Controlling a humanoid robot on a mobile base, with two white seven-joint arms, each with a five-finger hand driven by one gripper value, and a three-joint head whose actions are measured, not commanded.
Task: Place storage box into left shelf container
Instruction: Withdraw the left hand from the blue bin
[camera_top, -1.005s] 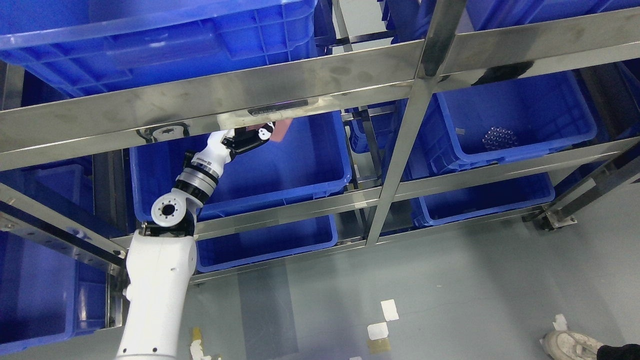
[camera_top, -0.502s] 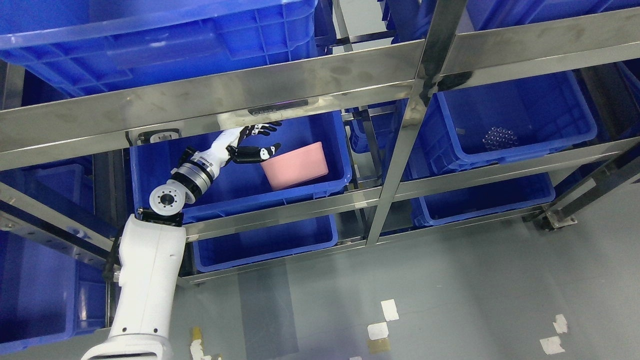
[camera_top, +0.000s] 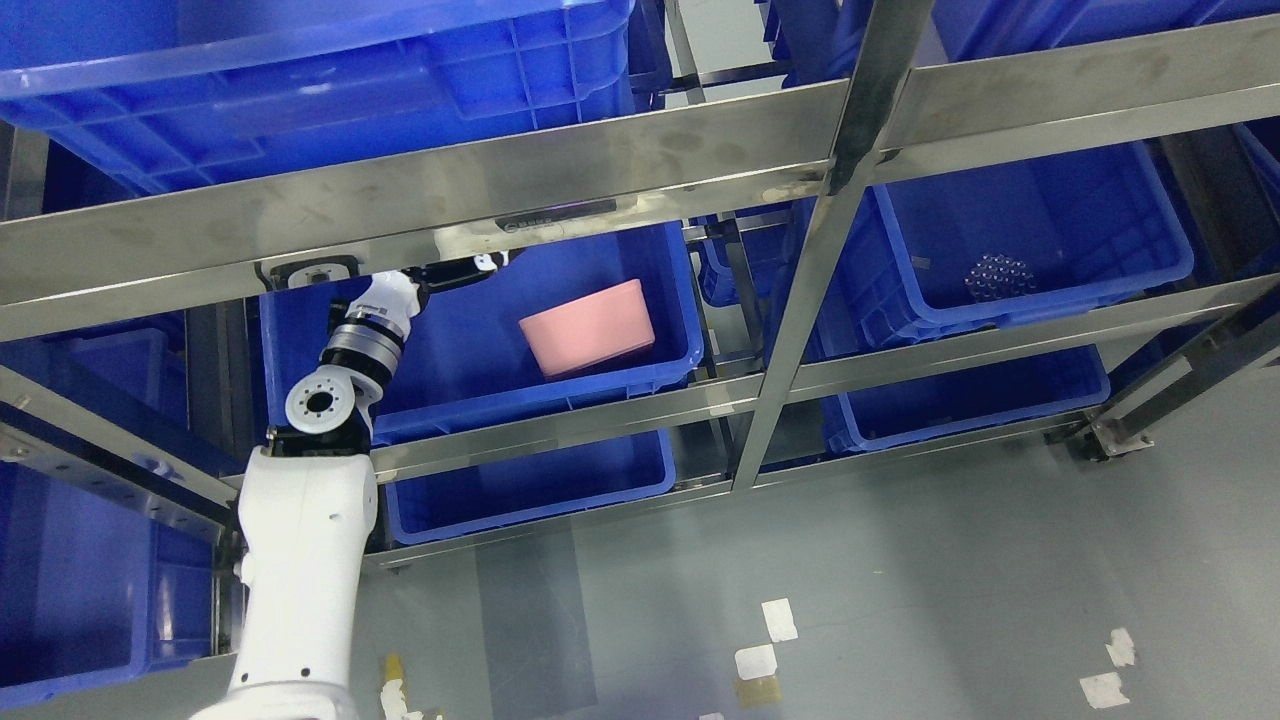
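The pink storage box (camera_top: 588, 326) lies inside the blue container (camera_top: 470, 345) on the middle level of the shelf's left bay, toward its right side. My left arm comes up from the lower left. My left hand (camera_top: 470, 268) is at the container's upper back edge, partly hidden by the steel rail. Its dark fingers are stretched out and hold nothing. The hand is to the left of the box and apart from it. My right arm does not show.
The steel shelf frame (camera_top: 640, 160) crosses the view, with an upright post (camera_top: 800, 290) between bays. A right blue bin (camera_top: 1100, 210) holds a cluster of small dark items (camera_top: 1000, 275). More blue bins sit above (camera_top: 300, 80), below (camera_top: 530, 485) and at left (camera_top: 80, 580).
My left hand let go of the pink box, which dropped into the blue container. The hand then drew back to the left. A person's shoe at the lower right has gone.
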